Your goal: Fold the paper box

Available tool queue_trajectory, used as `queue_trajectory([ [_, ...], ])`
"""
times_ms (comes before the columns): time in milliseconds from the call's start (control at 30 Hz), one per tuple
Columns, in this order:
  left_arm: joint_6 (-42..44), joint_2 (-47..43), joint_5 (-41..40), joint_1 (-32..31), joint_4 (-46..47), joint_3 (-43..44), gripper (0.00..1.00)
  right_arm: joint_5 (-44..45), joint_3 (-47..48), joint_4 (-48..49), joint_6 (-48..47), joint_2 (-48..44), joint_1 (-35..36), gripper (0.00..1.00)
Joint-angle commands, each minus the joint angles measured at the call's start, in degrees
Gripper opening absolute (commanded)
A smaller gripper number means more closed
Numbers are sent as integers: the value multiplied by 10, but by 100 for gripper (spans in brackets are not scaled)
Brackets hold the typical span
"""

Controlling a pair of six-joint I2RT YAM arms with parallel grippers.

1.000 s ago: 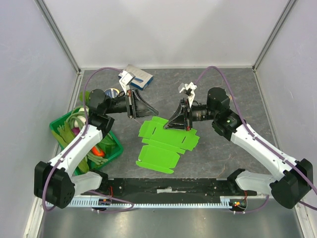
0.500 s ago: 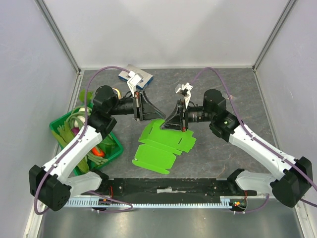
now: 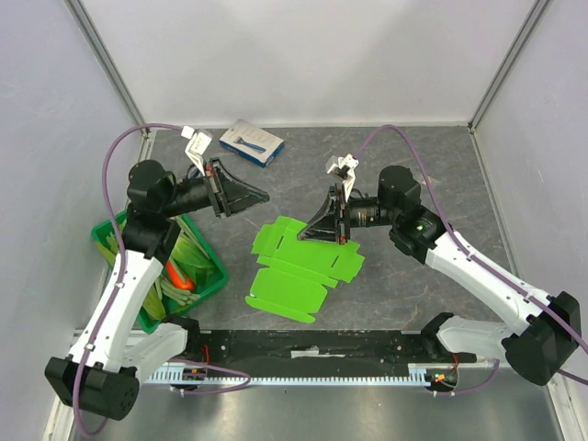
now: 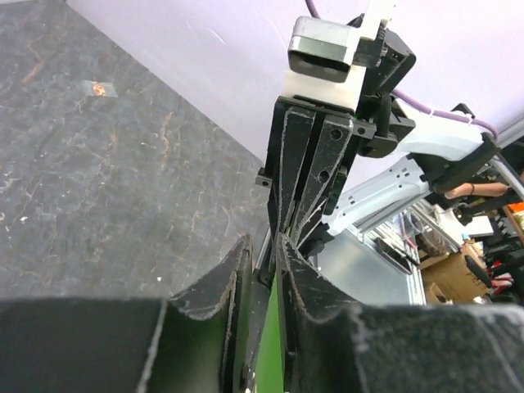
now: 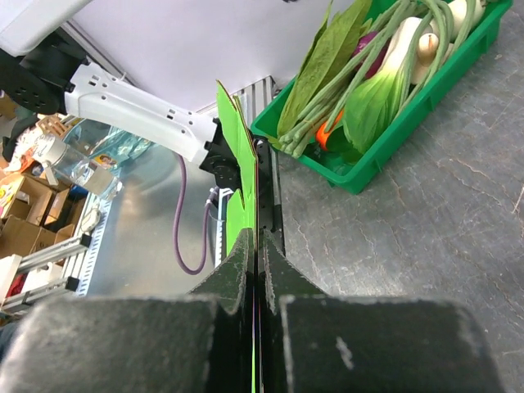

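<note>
- Your right claw is pinched shut on the far edge of the paper box, near the middle of the tabletop.
- In the right wrist view, the right claw has no gap at all. The paper box sticks out from it as a thin green edge.
- The paper box is held opened out and mostly flat above the tabletop. Its flaps spread toward the near side.
- Your left claw hangs above the tabletop, just far and left of the paper box. It is not touching the box.
- The left claw points right, toward the right claw.
- In the left wrist view, the left claw is narrow. Its fingers are a little apart and hold nothing. A strip of the green paper box shows through the gap.
- A green crate sits on the left side, beside your left arm. It is full of vegetables.
- A blue and white carton lies flat at the far edge, well apart from the paper box.
</note>
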Motion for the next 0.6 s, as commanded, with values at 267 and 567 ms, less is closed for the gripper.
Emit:
queue_trajectory([
  [267,-102,-9,139,10,177,-84,17,-53,50,25,-8,-9,-6,0],
  [567,-91,10,144,-34,181,-64,18,-74,42,48,11,0,-4,0],
])
